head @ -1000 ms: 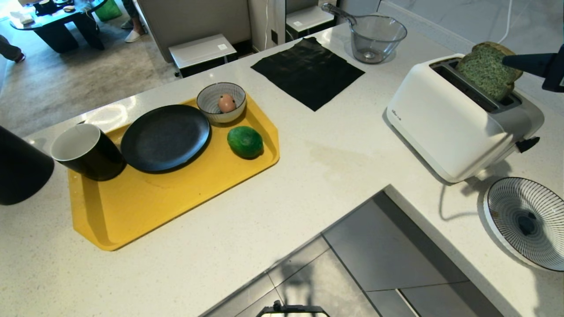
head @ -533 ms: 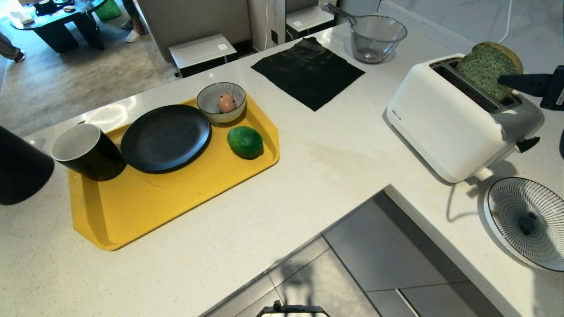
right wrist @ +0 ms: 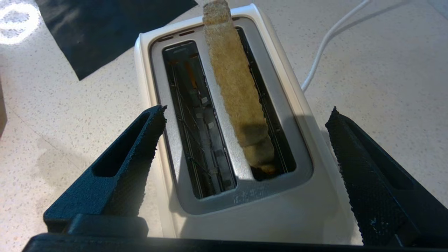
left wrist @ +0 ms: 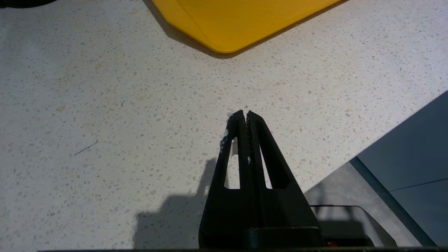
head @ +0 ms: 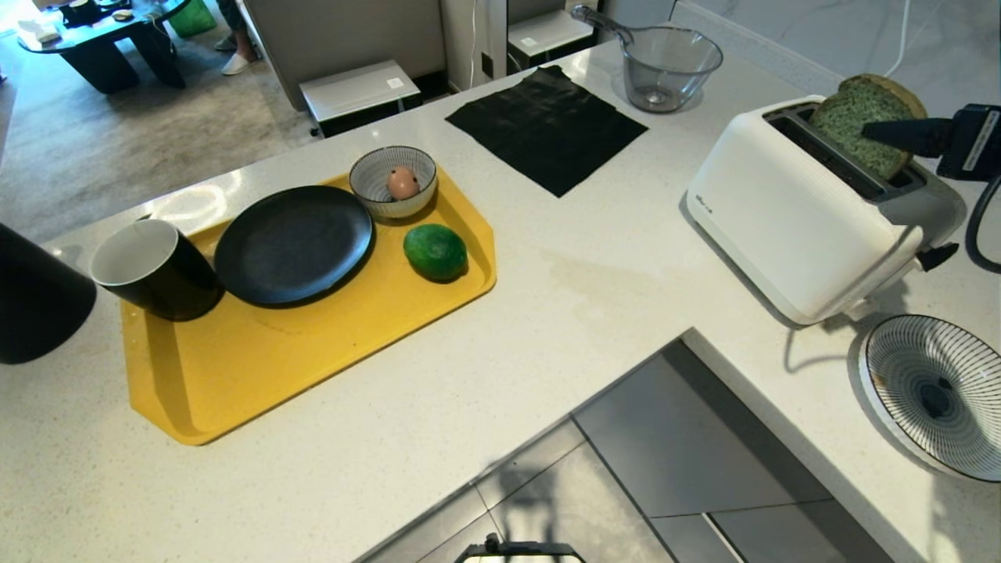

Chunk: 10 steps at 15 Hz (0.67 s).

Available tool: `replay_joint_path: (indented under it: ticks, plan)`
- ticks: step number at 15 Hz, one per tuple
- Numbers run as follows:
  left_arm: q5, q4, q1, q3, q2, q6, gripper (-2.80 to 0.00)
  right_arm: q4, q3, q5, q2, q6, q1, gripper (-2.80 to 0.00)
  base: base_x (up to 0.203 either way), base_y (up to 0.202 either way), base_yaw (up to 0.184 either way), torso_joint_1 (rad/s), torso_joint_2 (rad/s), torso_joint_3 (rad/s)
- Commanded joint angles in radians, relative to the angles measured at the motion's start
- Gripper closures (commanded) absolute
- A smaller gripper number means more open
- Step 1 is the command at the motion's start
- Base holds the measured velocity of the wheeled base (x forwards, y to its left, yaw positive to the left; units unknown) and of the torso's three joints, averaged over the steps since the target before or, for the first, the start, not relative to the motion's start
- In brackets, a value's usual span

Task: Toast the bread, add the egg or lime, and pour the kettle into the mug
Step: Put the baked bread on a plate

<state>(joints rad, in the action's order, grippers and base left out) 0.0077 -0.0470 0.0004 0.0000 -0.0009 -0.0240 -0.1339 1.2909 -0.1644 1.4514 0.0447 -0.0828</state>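
The bread (head: 856,117) stands in the far slot of the white toaster (head: 805,219), its top half sticking out; its brown crust edge (right wrist: 232,77) faces the right wrist camera. My right gripper (right wrist: 247,110) hangs open over the toaster's near end, jaws wide on either side of the slice and clear of it; one finger (head: 907,134) shows in the head view. The egg (head: 403,183) lies in a small striped bowl (head: 375,199). The lime (head: 435,251) and the mug (head: 152,270) are on the yellow tray (head: 313,352). The kettle (head: 35,297) is cut off at the left edge. My left gripper (left wrist: 245,112) is parked shut over the counter.
A black plate (head: 293,244) lies on the tray between the mug and the bowl. A black cloth (head: 547,125) and a glass bowl (head: 665,66) lie at the back. A striped plate (head: 934,391) sits right of the toaster. The counter edge cuts in at the front.
My right gripper's jaws have spread wide and no longer press the bread, which stays standing in the slot. The gripper has shifted slightly further into the head view. The left arm has not moved.
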Motion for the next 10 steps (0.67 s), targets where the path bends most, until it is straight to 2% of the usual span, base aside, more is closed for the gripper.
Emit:
replay_joint_path:
  ticks: [1, 6, 7, 10]
  plan:
    - [0.0, -0.001, 0.0, 0.017, -0.001, -0.001, 0.0, -0.001, 0.036, -0.004, 0.048, 0.001, 0.0, -2.8, 0.0, 0.0, 0.0, 0.0, 0.0, 0.0]
    - [0.0, -0.001, 0.001, 0.017, -0.001, -0.001, 0.0, -0.001, 0.135, -0.004, 0.14, 0.004, -0.003, -2.8, 0.0, 0.0, 0.0, 0.0, 0.0, 0.0]
    - [0.0, -0.001, 0.0, 0.017, -0.001, -0.001, 0.0, -0.006, 0.148, -0.004, 0.15, 0.004, -0.005, 0.0, 0.0, 0.0, 0.0, 0.0, 0.0, 0.0]
    - [0.0, -0.001, 0.001, 0.017, -0.001, -0.001, 0.0, -0.041, 0.154, -0.003, 0.159, 0.004, -0.011, 0.0, 0.0, 0.0, 0.0, 0.0, 0.0, 0.0]
